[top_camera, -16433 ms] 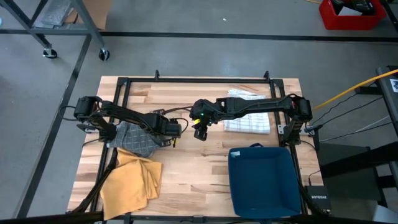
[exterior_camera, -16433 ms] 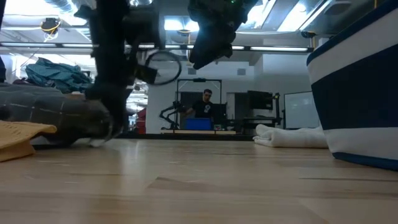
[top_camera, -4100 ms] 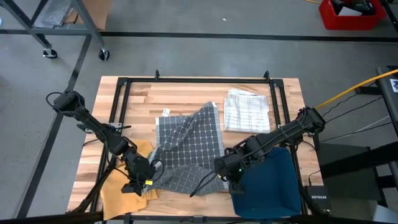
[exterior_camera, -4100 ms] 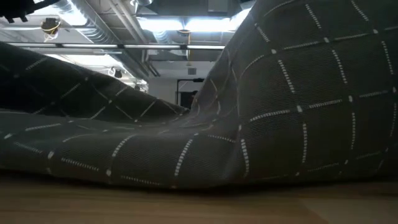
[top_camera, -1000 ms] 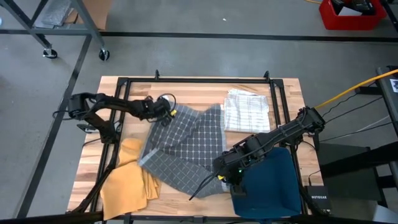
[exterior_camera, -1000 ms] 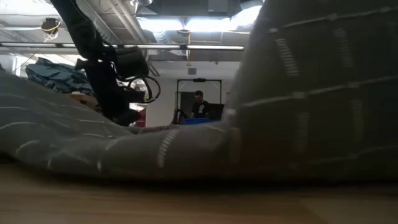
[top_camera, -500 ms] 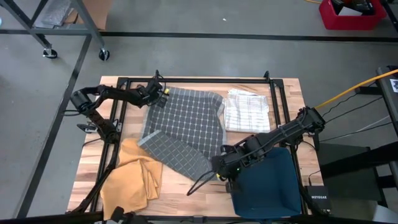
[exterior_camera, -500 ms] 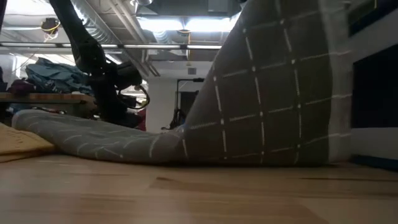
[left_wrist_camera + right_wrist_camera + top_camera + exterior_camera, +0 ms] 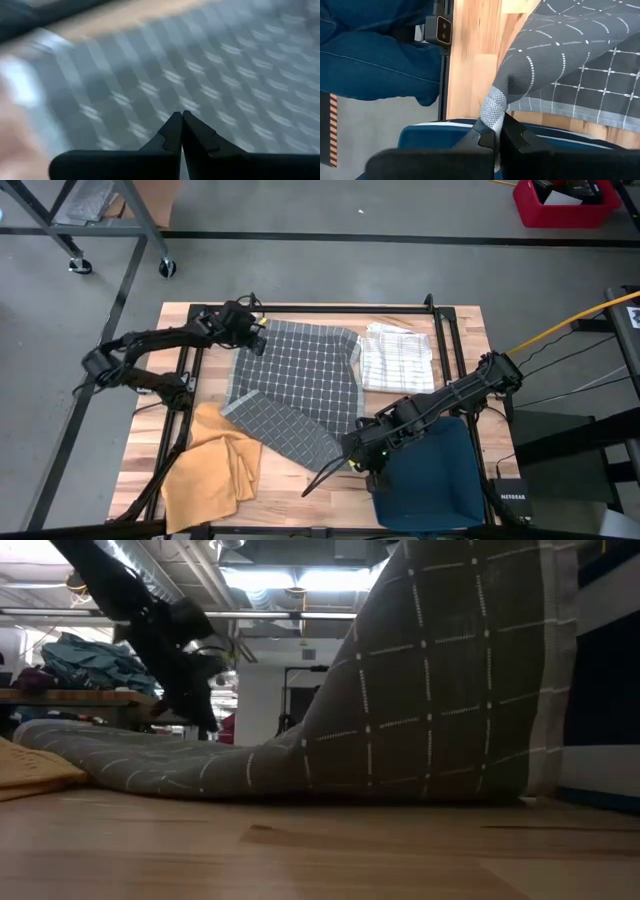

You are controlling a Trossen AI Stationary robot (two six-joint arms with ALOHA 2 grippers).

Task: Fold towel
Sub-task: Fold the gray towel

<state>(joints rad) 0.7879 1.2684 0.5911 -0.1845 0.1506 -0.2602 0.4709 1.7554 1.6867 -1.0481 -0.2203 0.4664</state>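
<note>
The gray towel (image 9: pixel 297 387) lies mid-table, spread flat but for one near corner doubled over; I judge the fold barely begun. My right gripper (image 9: pixel 352 454), beside the blue bin (image 9: pixel 425 475), pinches its near right corner. My left gripper (image 9: pixel 252 332), fingers pressed together, hovers at its far left corner.
</note>
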